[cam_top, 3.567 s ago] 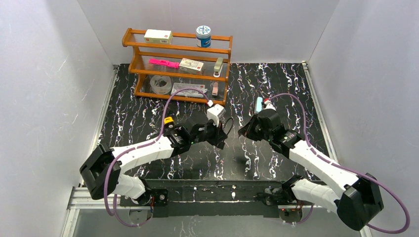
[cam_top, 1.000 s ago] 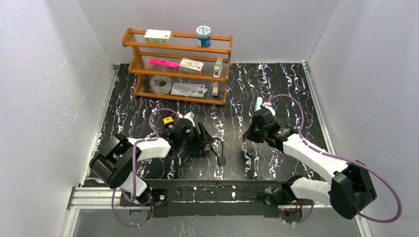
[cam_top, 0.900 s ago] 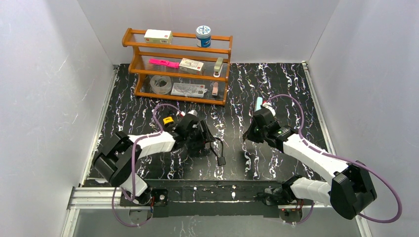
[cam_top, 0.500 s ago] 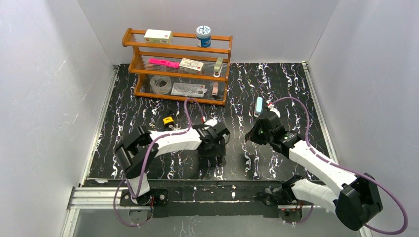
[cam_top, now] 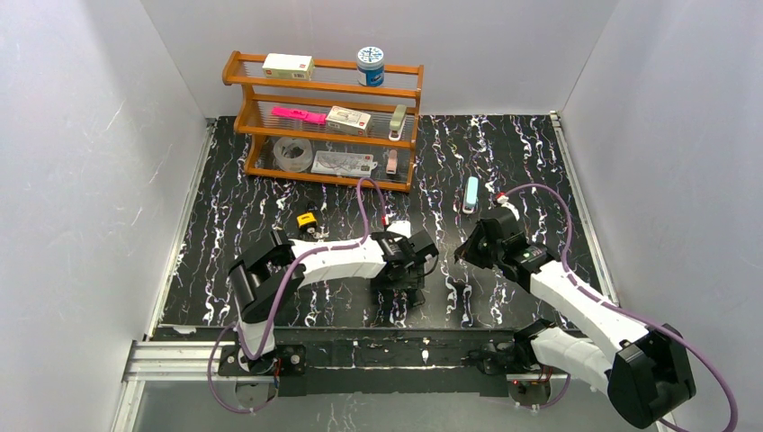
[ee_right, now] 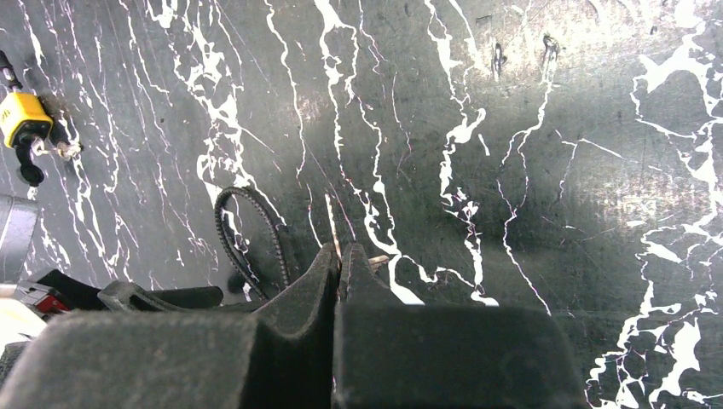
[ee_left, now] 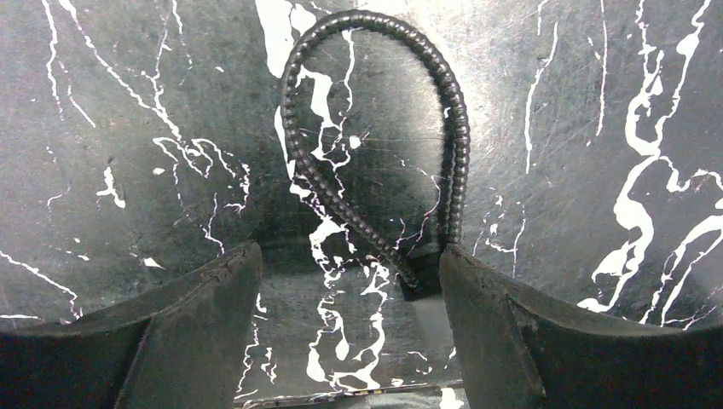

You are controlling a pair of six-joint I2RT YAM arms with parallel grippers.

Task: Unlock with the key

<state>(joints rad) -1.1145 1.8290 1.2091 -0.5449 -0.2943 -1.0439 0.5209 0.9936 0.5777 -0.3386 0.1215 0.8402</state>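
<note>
i am holding my left arm [cam_top: 346,258] stretched across the table [cam_top: 531,162], its jaws hanging over the black cable lock [cam_top: 401,295]. my right arm [cam_top: 562,290] is pointing toward it. a yellow padlock [cam_top: 307,220] is lying behind.

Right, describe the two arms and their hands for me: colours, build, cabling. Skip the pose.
The left arm and the right arm both have white link shells with black joints and black blocks near the base. A purple cable loops along each from base to wrist. The left hand and the right hand each have two thick matte black fingers, scuffed along the edges.
</note>
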